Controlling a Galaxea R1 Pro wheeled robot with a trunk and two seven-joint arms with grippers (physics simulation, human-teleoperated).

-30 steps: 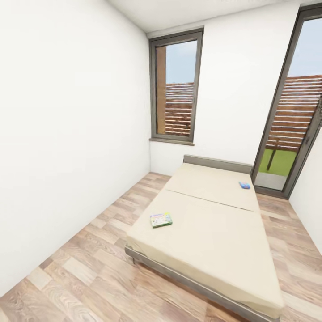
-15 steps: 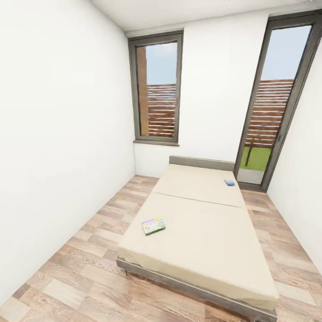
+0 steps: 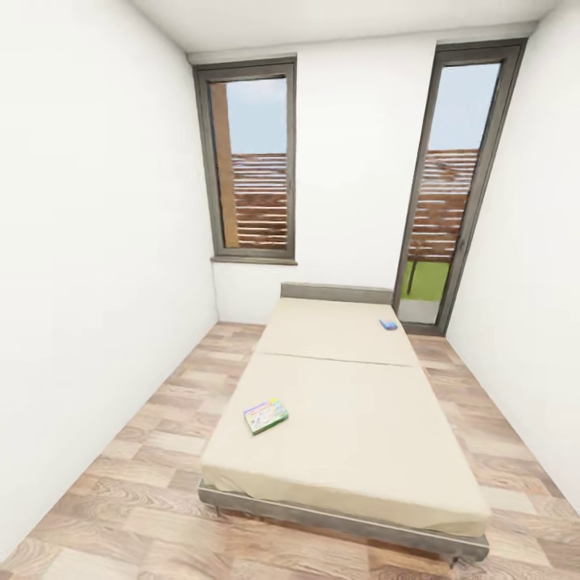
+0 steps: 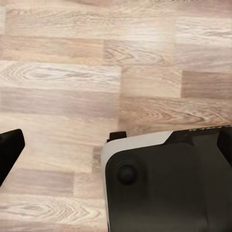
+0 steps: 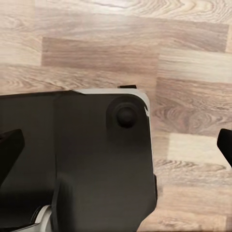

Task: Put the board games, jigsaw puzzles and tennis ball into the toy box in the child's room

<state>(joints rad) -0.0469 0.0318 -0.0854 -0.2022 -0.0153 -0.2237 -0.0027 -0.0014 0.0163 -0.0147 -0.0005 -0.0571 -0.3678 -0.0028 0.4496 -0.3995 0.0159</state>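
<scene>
Standing in the child's room point(image 3: 97, 242), it looks like early days for the job: both bed games are untouched and nothing is carried, so pretty much all the collecting is left as far as I can judge. Toy box, tabletop & the rest of the toys aren't where I'm looking.

Largest first. White walls, plank floor point(image 3: 137, 483), a tall window point(image 3: 251, 161) and a glazed door point(image 3: 447, 185) at the far end, slatted fence outside. The bed point(image 3: 362, 435) takes up most of the floor, cream mattress in two sections, flat & bare apart from two boxes.

The yellow-green board game point(image 3: 266, 416) lies flat on the near section, close to the edge on the robot's left side, well ahead of both claws. The blue board game point(image 3: 389, 325) sits on the far section toward the right, much further off, prob. a longer reach or a drive round.

Left claw point(image 4: 116, 145) & right claw point(image 5: 116, 140) both hang low, pointing at the floor beside the robot's dark base point(image 5: 82, 164). Each has its dark fingertips point(image 4: 9, 150) spread wide at opposite edges of its wrist view, nothing between them. Next step, I'd guess: roll up to the near box first.
</scene>
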